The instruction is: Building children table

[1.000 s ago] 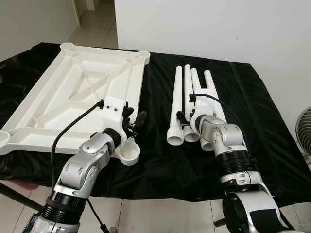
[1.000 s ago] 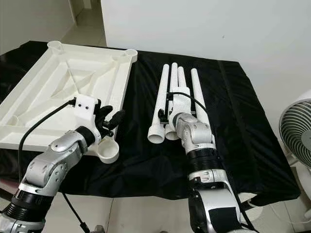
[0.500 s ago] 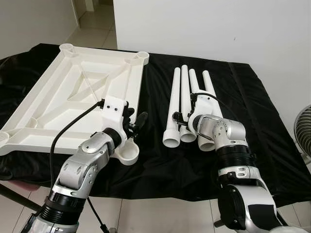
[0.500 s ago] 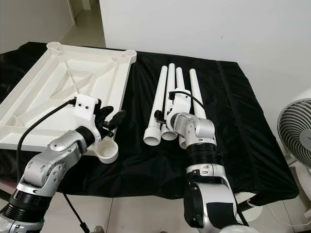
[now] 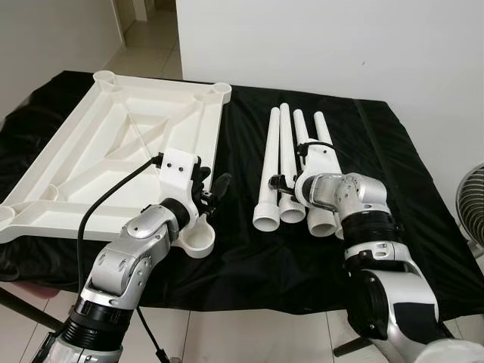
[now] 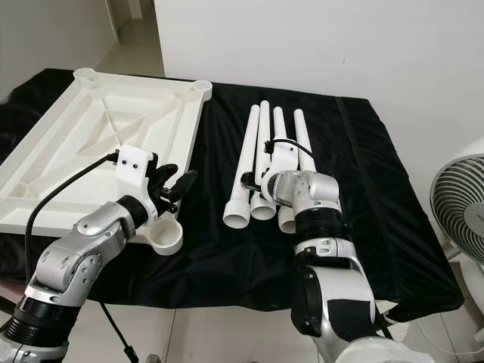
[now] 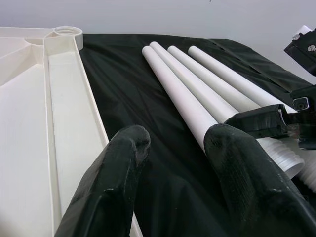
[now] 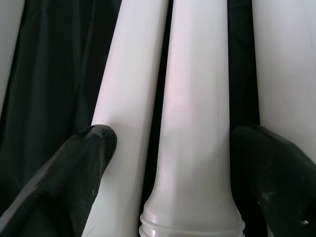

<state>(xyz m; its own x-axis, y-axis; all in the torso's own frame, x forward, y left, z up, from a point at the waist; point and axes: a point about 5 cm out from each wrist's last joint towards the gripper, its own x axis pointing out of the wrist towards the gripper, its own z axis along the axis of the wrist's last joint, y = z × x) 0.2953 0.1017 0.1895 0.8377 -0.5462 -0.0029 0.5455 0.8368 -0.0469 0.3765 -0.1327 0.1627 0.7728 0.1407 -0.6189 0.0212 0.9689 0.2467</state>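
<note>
The right hand (image 6: 257, 184) has swung lower over the four legs (image 5: 291, 162) lying side by side on the black-draped surface (image 5: 378, 151), its spread fingers (image 8: 81, 163) now straddling one of them near its wide end, not yet closed. A grasp looks imminent. Left of the legs, the upturned tabletop (image 5: 113, 144) waits; the left hand (image 5: 210, 189) hovers spread at its near corner socket (image 5: 198, 240).

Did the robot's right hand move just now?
Yes. The right gripper has lowered and turned above the white legs, now over the two leftmost; the tabletop looks unmoved.
</note>
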